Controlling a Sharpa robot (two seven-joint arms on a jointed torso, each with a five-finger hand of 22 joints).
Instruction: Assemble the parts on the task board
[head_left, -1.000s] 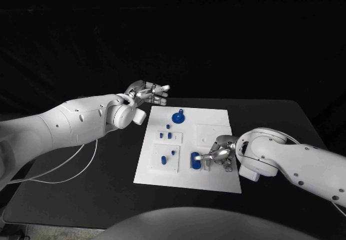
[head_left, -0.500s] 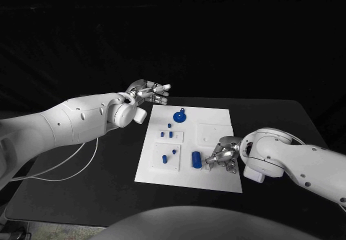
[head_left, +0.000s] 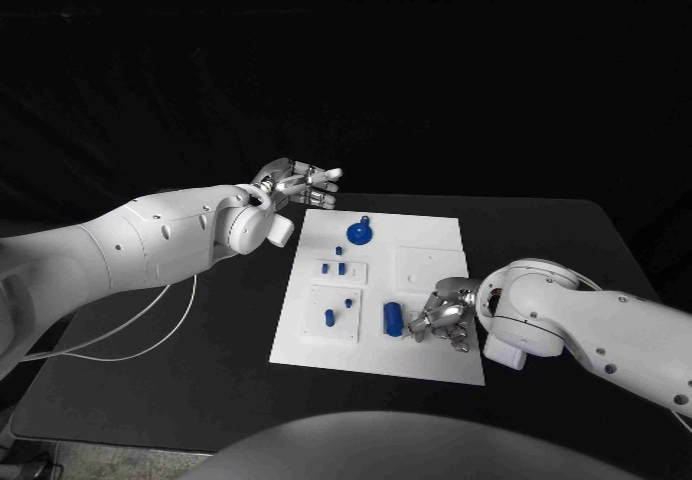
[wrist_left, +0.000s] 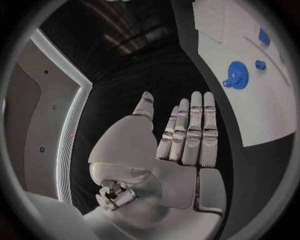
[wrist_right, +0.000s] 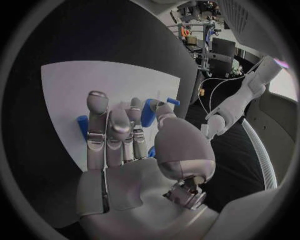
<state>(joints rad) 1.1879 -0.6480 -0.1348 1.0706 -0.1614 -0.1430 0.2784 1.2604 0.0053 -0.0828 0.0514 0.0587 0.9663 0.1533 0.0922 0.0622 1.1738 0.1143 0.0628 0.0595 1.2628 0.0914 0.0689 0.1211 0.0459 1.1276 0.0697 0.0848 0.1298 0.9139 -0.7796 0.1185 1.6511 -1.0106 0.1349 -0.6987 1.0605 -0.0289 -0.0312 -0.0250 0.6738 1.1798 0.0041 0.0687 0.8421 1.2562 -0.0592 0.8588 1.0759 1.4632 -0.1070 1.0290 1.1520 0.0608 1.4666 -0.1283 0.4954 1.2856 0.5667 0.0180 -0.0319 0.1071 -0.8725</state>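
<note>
Just beside the right hand (head_left: 440, 320) — a blue part (head_left: 392, 318).

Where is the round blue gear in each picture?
Head view: the blue gear lies at the far end of the task board.
Left wrist view: the gear is beyond the left hand.
Right wrist view: I cannot pick it out.
Shared landmark: the white task board.

Head camera looks down from above; wrist cameras close behind each robot hand; all share task board (head_left: 378, 295).
</note>
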